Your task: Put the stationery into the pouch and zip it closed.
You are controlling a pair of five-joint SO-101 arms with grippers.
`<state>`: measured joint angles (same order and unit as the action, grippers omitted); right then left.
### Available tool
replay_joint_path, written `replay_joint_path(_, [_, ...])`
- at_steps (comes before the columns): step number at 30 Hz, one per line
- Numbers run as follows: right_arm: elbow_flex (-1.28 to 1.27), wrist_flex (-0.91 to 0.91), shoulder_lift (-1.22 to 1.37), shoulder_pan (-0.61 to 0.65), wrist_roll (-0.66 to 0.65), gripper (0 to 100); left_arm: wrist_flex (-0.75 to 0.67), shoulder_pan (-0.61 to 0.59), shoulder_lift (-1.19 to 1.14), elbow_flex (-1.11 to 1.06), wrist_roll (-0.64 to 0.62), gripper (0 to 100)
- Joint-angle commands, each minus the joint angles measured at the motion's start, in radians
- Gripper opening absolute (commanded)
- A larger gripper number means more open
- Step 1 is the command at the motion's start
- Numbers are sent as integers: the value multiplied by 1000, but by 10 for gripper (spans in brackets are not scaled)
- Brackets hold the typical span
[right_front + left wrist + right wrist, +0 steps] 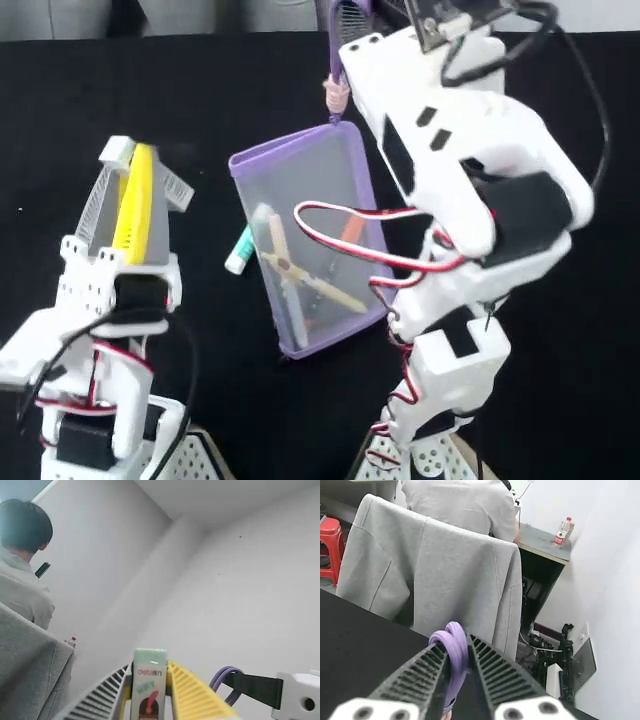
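The pouch [300, 200] is hanging upright from its loop, and scissors and pens are showing through its clear wall. Its purple loop [455, 632] is being clamped in the right gripper [457, 644] at the top end, so the pouch is being anchored there. A white stick [149, 680] with a pale green top is being grasped in the left gripper [149, 666]. That gripper is being held raised and pointing upward, left of the pouch and well apart from it.

The step in hand is judged to be the loading of this stick. The stick should be tipped down and brought in end-first along the pouch's length while the loop is being kept taut. Which edge is open cannot be told, so the mouth should be confirmed before the stick is released.

A green-capped tube [238, 255] is lying against the pouch's left edge, in the approach path. Whether it is partly inside cannot be told. A red-and-white cable [340, 212] is hanging across the pouch, and the right arm [470, 170] is overhanging its right side.
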<state>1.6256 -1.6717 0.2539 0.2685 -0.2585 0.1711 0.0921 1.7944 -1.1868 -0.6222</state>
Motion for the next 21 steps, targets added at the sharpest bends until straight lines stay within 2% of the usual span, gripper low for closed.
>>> replay_joint_path(1, [38, -31, -93, 49, -9, 11, -100, -15, -149, 31, -35, 29])
replay_joint_path(5, [35, -68, -148, 97, -29, 11, -106, -16, -407, 120, -130, 29])
replay_joint_path(10, [35, -83, -166, 101, -52, 11, -61, 25, -641, 239, -169, 29])
replay_joint_path(16, [41, -87, -166, 103, -49, 11, -63, 170, -626, 199, -169, 29])
replay_joint_path(21, [38, -87, -166, 103, -51, 11, -64, 191, -560, 137, -97, 29])
